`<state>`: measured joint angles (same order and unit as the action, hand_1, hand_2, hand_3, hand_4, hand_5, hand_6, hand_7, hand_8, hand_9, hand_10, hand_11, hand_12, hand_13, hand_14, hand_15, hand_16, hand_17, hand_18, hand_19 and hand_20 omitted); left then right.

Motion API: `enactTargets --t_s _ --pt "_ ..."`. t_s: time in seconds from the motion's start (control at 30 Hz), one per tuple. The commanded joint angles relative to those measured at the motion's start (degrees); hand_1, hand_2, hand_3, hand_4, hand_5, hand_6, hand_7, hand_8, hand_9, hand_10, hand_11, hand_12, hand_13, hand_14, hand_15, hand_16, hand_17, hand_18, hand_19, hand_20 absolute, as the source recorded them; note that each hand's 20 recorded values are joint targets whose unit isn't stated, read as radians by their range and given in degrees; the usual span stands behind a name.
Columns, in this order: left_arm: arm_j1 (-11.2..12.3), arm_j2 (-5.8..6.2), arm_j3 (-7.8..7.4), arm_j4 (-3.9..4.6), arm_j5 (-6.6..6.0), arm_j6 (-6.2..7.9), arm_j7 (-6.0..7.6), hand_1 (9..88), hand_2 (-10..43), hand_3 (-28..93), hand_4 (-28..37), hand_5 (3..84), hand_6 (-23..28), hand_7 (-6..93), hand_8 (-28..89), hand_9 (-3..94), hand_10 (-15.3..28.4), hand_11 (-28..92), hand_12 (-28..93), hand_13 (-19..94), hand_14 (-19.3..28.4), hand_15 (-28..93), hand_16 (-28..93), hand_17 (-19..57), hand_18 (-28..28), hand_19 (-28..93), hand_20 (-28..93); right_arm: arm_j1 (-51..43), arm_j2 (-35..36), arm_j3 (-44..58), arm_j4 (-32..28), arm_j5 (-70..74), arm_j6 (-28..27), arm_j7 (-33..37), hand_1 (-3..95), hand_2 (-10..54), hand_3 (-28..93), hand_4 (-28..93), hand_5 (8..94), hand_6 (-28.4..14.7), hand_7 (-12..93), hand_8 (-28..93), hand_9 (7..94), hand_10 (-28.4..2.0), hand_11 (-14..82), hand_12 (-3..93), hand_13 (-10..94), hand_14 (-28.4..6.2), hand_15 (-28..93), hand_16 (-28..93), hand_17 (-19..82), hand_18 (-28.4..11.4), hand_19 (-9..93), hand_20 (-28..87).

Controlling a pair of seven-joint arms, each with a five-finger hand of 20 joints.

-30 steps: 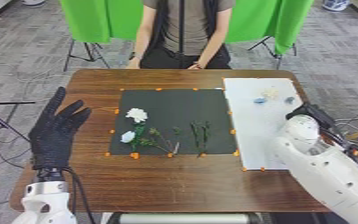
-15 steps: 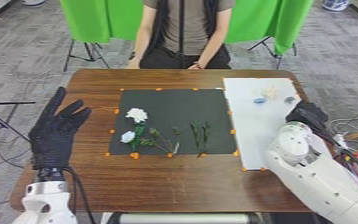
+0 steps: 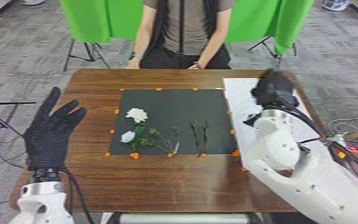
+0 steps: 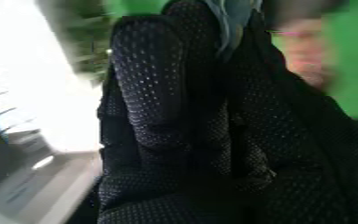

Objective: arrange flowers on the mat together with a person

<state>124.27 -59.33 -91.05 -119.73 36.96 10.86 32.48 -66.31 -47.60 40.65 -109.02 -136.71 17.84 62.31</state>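
Note:
Over the far part of the white board (image 3: 239, 89) is my right hand (image 3: 274, 91), blurred, hiding the small flowers there. In the right wrist view, my right hand (image 4: 149, 75) has a blue-grey flower (image 4: 234, 22) pinched at its fingertips. My left hand (image 3: 47, 140) is open beside the table's left edge, fingers straight and pointing away. On the dark mat (image 3: 171, 102), a white flower (image 3: 136, 115) lies above a second, paler one (image 3: 128, 136) at the left. Thin green sprigs (image 3: 158, 143) lie near the middle, with upright green stems (image 3: 199, 135) right of them.
The brown wooden table (image 3: 167, 185) extends in front of the mat. Orange markers (image 3: 135, 155) line the edges of the mat and board. A cable (image 3: 313, 120) runs along the right arm.
My right hand has swung from the board's right edge inward and away, over its far part, and now covers the blue flowers that lay visible there. My left hand has shifted slightly left.

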Motion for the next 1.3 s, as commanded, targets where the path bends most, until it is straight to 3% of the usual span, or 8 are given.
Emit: enactTargets --t_s 0.03,0.43,0.77,1.2,1.3 --pt "-1.00 0.20 0.42 0.56 -0.42 0.13 0.22 21.6 8.7 75 -28.3 32.3 5.0 11.7 -9 38.0 18.1 24 11 31 23.9 48 -8 -3.0 25.5 67 1 13.44 -12.33 -13.67 1.26 4.24 1.05 -9.25 64.7 -9.5 64 -28 80.5 0.3 28 -2 92.5 -5.7 11.9 37.5 86 -2.4 48 28 37 -11.0 74 13" --pt "-4.04 1.90 3.18 1.86 -0.32 -0.61 0.42 21.6 8.7 75 -28.3 32.3 5.0 11.8 -9 38.1 18.2 24 11 31 24.1 48 -8 -2.8 25.5 68 1 21.34 -20.08 -29.30 10.76 6.38 -2.92 -14.54 64.2 -9.5 64 -28 79.4 0.8 29 -2 91.4 -6.0 12.5 38.6 84 -2.4 50 28 36 -10.0 69 15" --pt "-4.65 1.55 3.35 2.25 -0.22 -1.05 0.37 21.6 8.7 75 -28.3 32.3 5.0 11.8 -9 38.1 18.2 24 11 31 24.1 48 -8 -2.8 25.5 68 1 20.93 -20.35 -33.79 13.31 4.56 -11.00 -17.18 62.5 -9.5 64 -28 78.9 2.5 28 -4 90.6 -6.4 10.9 37.0 80 -3.0 46 31 33 -10.0 63 15" --pt "-4.82 1.63 3.35 2.24 -0.15 -1.12 0.27 21.6 8.7 75 -28.3 32.3 5.1 11.8 -9 38.0 18.2 24 11 31 24.0 48 -8 -2.8 25.5 68 1 21.23 -20.19 -36.64 12.25 1.24 -15.40 -18.80 58.8 -9.5 64 -28 80.0 4.3 25 -5 86.9 -8.1 8.0 34.1 70 -4.8 44 31 23 -13.3 62 18" --pt "-4.87 1.09 3.07 2.29 0.09 -1.46 -0.11 21.7 8.7 75 -28.3 32.4 5.1 11.8 -9 38.0 18.1 25 11 31 24.1 48 -8 -2.8 25.4 68 1 21.10 -20.01 -36.47 12.01 1.01 -16.35 -18.83 57.6 -9.5 64 -28 79.5 4.2 23 -6 85.3 -8.5 7.6 33.2 68 -5.8 45 29 21 -14.3 61 19"
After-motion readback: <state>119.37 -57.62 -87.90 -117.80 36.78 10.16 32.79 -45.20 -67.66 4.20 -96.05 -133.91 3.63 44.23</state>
